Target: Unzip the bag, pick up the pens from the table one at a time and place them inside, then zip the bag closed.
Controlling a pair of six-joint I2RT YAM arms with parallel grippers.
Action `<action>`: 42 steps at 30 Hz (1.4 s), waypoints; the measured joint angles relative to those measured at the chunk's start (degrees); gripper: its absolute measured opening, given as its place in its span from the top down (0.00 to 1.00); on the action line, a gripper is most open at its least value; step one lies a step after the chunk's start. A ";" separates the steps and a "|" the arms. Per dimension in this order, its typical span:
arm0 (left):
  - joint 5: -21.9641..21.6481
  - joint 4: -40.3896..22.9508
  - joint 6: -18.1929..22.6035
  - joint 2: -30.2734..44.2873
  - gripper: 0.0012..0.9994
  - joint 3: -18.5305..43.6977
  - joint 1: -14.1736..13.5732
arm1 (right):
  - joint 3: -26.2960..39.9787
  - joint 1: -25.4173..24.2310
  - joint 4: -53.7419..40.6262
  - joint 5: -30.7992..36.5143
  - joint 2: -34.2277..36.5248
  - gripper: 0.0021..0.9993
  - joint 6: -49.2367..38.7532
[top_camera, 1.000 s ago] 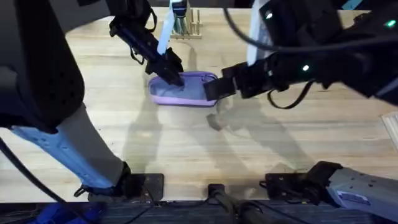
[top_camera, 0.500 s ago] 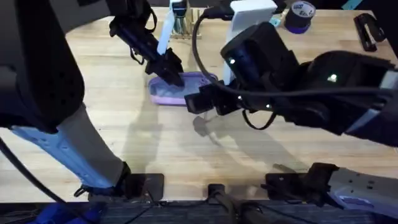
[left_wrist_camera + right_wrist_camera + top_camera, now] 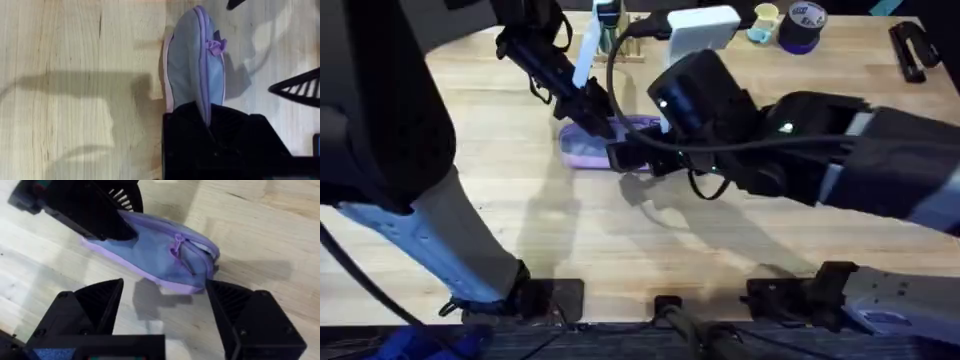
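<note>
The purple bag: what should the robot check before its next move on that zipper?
1. Left hand gripping one end of the bag: ok.
2. Right hand open, facing the bag's other end: ok.
3. Zipper pull in sight and free of both hands: ok.
4. Zipper already open: not ok, it looks shut.
5. Bag held upright, zipper edge up: ok.
6. Pens located: cannot tell.

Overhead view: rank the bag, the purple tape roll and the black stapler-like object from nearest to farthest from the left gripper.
1. The bag: under the left gripper, mid-table.
2. The purple tape roll: far edge, right of centre.
3. The black stapler-like object: far right corner.
</note>
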 joint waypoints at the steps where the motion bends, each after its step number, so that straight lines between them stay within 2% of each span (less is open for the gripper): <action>1: 0.00 0.00 0.00 0.00 0.96 0.00 0.00 | -0.02 0.00 0.55 0.00 0.52 0.01 0.00; 5: 0.00 0.00 0.00 0.00 0.96 0.00 0.00 | -0.05 0.00 3.23 0.02 2.14 0.02 0.00; 8: 0.00 0.02 0.00 0.00 0.96 0.00 0.00 | -0.04 -0.18 4.78 0.09 2.81 0.10 0.02; 12: 0.00 0.02 0.00 0.00 0.96 0.00 0.00 | -0.05 -1.21 5.34 0.16 4.40 0.15 0.77; 17: 0.00 0.04 0.00 0.00 0.96 0.00 0.00 | -0.05 -2.88 6.47 0.80 6.24 0.33 2.57; 22: -0.01 0.13 0.00 0.00 0.96 0.00 0.00 | -0.07 -3.29 7.60 2.03 6.75 0.44 3.50; 31: 0.00 0.32 0.00 0.00 0.96 0.00 0.00 | -0.09 -3.23 9.18 2.52 8.53 0.94 4.10; 33: -0.02 0.42 0.00 0.00 0.96 0.00 0.00 | -0.09 -3.23 9.21 2.47 8.53 0.97 4.20; 42: 0.21 0.24 0.00 0.00 0.96 0.00 -0.07 | -0.09 -3.17 6.60 3.27 6.87 0.97 2.88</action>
